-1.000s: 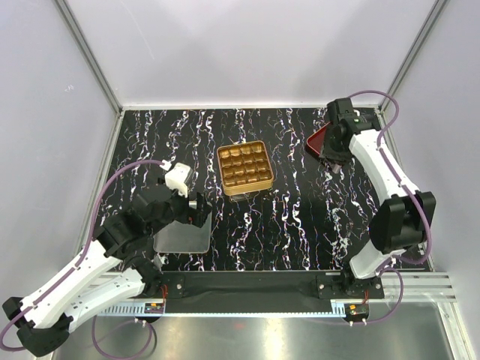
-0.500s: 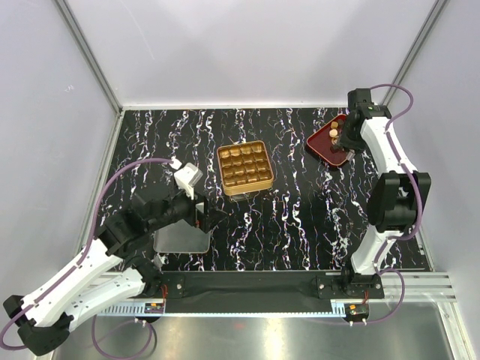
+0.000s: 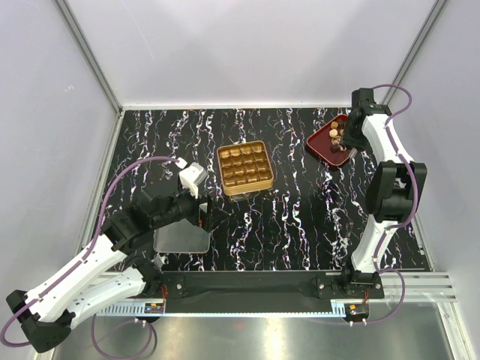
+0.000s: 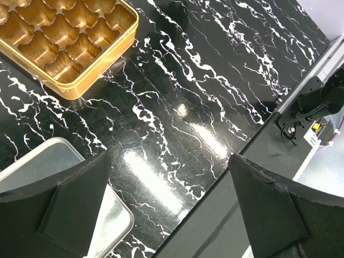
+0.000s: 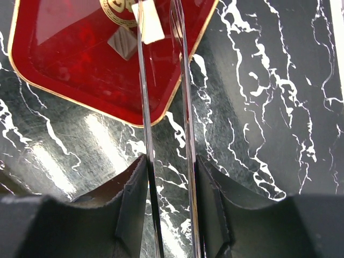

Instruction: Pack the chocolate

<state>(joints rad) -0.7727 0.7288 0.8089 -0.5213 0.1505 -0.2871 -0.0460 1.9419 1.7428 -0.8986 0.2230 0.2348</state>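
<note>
Far left, low in the top view: left gripper (image 4: 167, 161), fingers spread wide, nothing between them. Hangs over the black marbled table (image 3: 300, 210), above the far right edge of a silver tray (image 3: 180, 240). From the left wrist, shows that tray's rounded corner at lower left and bare table straight ahead.

Next, toward the middle: gold tin (image 3: 244, 167), square, flat on the table, well apart from the silver tray. Holds a grid of moulded cups; those seen from the left wrist show only gold lining.

Further right, near the far right corner: red tray (image 3: 321, 142), gold-rimmed, set cornerwise on the table. Carries the chocolate (image 3: 335, 132), a small cluster of brown and tan pieces gathered on its far half, well apart from the tin.

Far right: right gripper (image 5: 171, 161), pointing down at the tray's near right edge. Black fingers close together, only a narrow gap left. Two thin shiny strips (image 5: 144, 107) in that gap, one along each finger's inner face, reaching forward across the rim and over the red surface. Cannot tell whether those fingers squeeze the strips or merely flank them, nor whether any chocolate sits between the tips.
</note>
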